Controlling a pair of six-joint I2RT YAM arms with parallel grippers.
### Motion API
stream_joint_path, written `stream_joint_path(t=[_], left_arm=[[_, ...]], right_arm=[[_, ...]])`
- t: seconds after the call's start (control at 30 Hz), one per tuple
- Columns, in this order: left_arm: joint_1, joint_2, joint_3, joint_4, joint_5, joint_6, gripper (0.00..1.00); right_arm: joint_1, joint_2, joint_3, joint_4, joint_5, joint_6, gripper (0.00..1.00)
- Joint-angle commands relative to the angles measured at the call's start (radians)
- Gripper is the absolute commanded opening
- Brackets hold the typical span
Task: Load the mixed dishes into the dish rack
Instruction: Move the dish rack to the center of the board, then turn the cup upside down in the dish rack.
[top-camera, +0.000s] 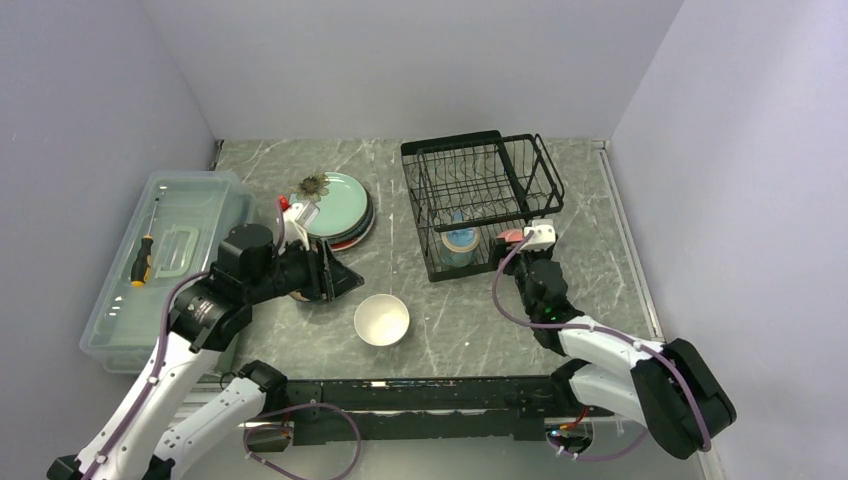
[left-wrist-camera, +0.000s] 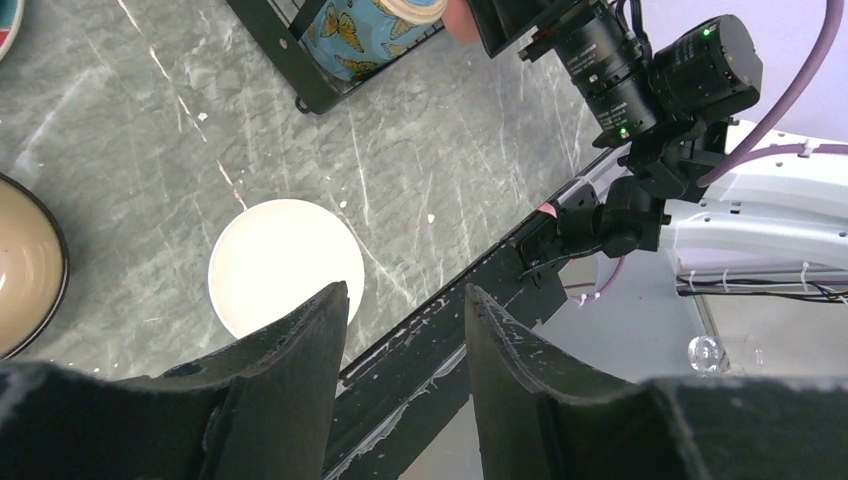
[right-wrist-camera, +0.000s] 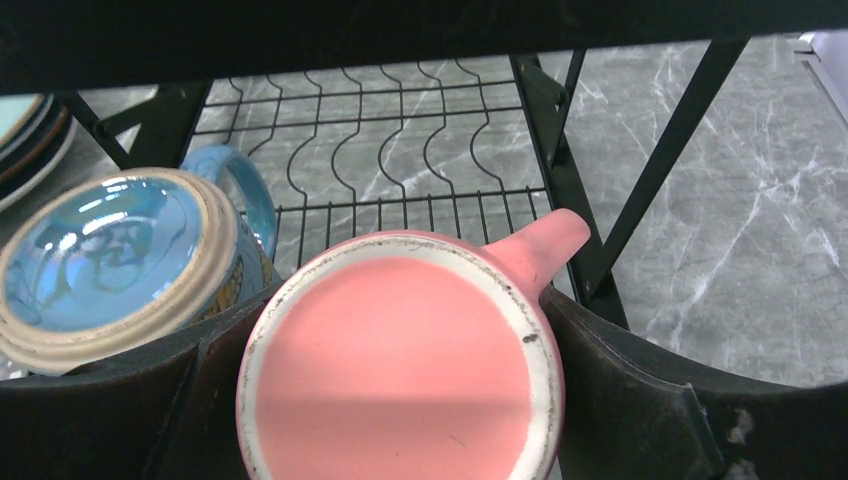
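Two claws: right claw (right-wrist-camera: 405, 400) clamped on pink mug (right-wrist-camera: 390, 340) at lower tier of rack (top-camera: 480, 175), just beside blue mug (right-wrist-camera: 110, 250) inside; left claw (left-wrist-camera: 405, 300) half-wide, empty, above desk (left-wrist-camera: 150, 130) near white bowl (left-wrist-camera: 285, 265).

A clear plastic lidded box (top-camera: 165, 265) sits at the left side of the grey marble-patterned desk (top-camera: 450, 320), close to the left wall. A screwdriver with an orange and black handle (top-camera: 142, 262) lies within the box's outline, handle toward the near side and thin shaft pointing away. Whether it rests on the lid or beneath it cannot be told. A black rail (top-camera: 420, 395) runs along the desk's near edge. Plain pale lilac walls (top-camera: 400, 60) enclose the left, back and right.
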Motion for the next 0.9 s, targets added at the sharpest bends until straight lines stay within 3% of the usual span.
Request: stream_joint_path(t=[0.0, 0.87], left_arm=[[0.003, -0.021, -0.016, -0.012, -0.026, 0.027, 0.52], [0.004, -0.127, -0.056, -0.105, -0.066, 0.069, 0.52]], right_arm=[[-0.004, 0.006, 0.016, 0.241, 0.001, -0.007, 0.48], [-0.04, 0.303, 0.035, 0.53, -0.011, 0.005, 0.48]])
